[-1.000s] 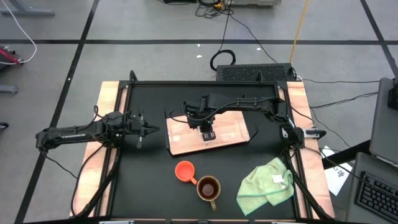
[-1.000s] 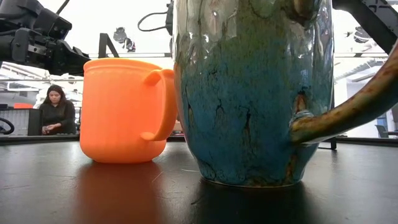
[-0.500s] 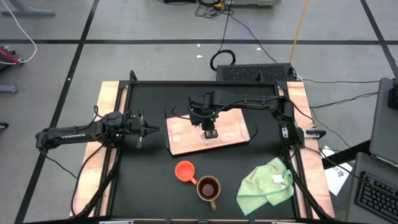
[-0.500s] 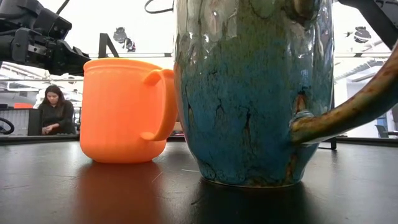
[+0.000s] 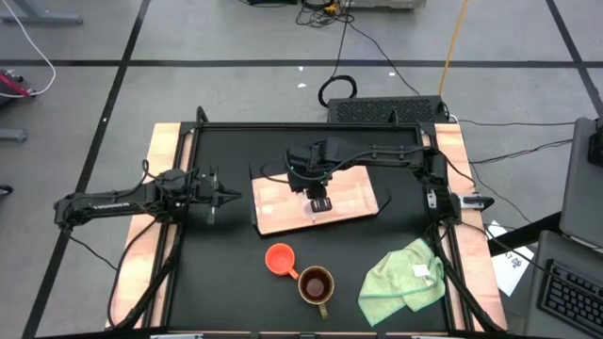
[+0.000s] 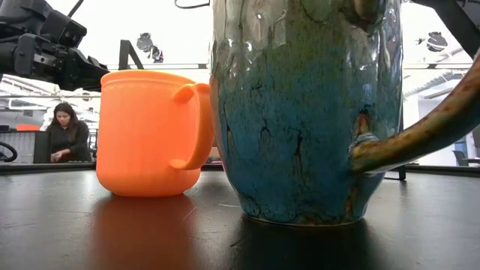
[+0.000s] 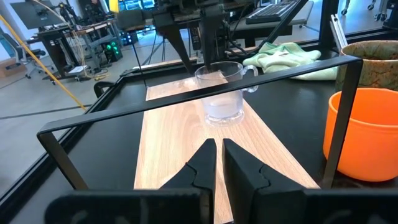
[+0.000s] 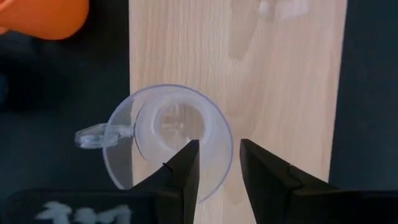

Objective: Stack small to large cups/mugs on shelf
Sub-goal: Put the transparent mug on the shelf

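Note:
A tiny clear glass cup (image 8: 163, 134) stands upright on its base on the light wooden board (image 5: 350, 196), its handle (image 8: 93, 135) reaching past the board's edge. My right gripper (image 8: 219, 152) hangs over it, pointing down and open. One finger is over the cup's inside and one is outside its rim. The orange cup (image 5: 279, 258) and the dark brown mug (image 5: 316, 284) stand on the black tabletop nearer the front edge, side by side. My left gripper (image 5: 234, 196) waits shut, left of the board. My right gripper comes from above with its fingers astride the cup's rim (image 8: 231, 144) on the side opposite the handle. A gap shows between the inner finger (image 8: 186, 165) and the wall. I cannot tell whether the outer finger touches the rim.
A light green cloth (image 5: 405, 276) lies crumpled at the front right. The left wrist view shows the clear cup (image 7: 222, 93) on the board (image 7: 168, 143), with the orange cup (image 7: 364, 137) close by. A person sits in the room behind the table (image 6: 67, 131).
My right gripper has risen a little over the board and shifted slightly toward the table's right edge. The clear cup stays upright where it was.

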Action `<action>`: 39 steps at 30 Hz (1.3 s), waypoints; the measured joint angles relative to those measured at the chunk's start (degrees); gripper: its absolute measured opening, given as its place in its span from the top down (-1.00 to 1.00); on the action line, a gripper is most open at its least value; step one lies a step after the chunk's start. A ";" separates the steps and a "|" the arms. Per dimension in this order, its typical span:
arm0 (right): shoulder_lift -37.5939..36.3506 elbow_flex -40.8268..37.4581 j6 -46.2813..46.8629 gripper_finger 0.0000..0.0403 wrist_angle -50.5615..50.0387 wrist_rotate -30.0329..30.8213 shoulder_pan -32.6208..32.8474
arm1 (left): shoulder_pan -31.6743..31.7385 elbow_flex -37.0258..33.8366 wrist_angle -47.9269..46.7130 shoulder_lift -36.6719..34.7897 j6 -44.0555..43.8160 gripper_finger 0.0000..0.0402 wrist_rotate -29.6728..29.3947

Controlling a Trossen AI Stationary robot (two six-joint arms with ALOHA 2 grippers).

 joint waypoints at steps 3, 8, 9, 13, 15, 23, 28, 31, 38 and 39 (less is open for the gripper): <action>-1.27 0.04 -0.02 0.46 0.00 0.01 0.00 | 0.00 0.00 0.00 0.00 0.02 0.85 0.00; -5.08 0.04 -0.07 0.46 0.18 0.03 0.00 | 0.00 0.00 -0.02 0.00 0.02 0.85 0.00; -5.95 0.04 -0.23 0.47 0.54 0.02 0.00 | 0.00 0.00 0.00 0.00 0.00 0.85 0.00; -8.90 0.09 -2.79 0.56 2.34 0.04 0.00 | 0.00 0.00 0.00 0.00 0.01 0.85 0.00; -9.94 0.09 -3.10 0.69 3.17 0.04 0.02 | 0.00 0.00 -0.02 0.02 0.01 0.85 0.00; -11.20 0.09 -1.10 0.98 3.76 0.17 0.02 | 0.01 0.00 -0.02 0.00 0.00 0.85 0.00; -11.20 0.09 -0.34 1.00 3.34 0.20 0.02 | 0.00 0.00 -0.02 0.00 0.02 0.85 0.00; -11.20 0.09 0.27 1.00 2.31 0.20 0.02 | 0.02 0.00 -0.02 0.00 0.01 0.85 0.00; -13.31 0.01 6.19 1.00 -8.85 0.22 0.02 | 0.02 0.00 -0.02 0.00 0.02 0.85 0.00; -14.16 -0.49 7.05 1.00 -9.11 0.22 0.05 | 0.02 0.00 -0.02 0.00 0.00 0.85 0.00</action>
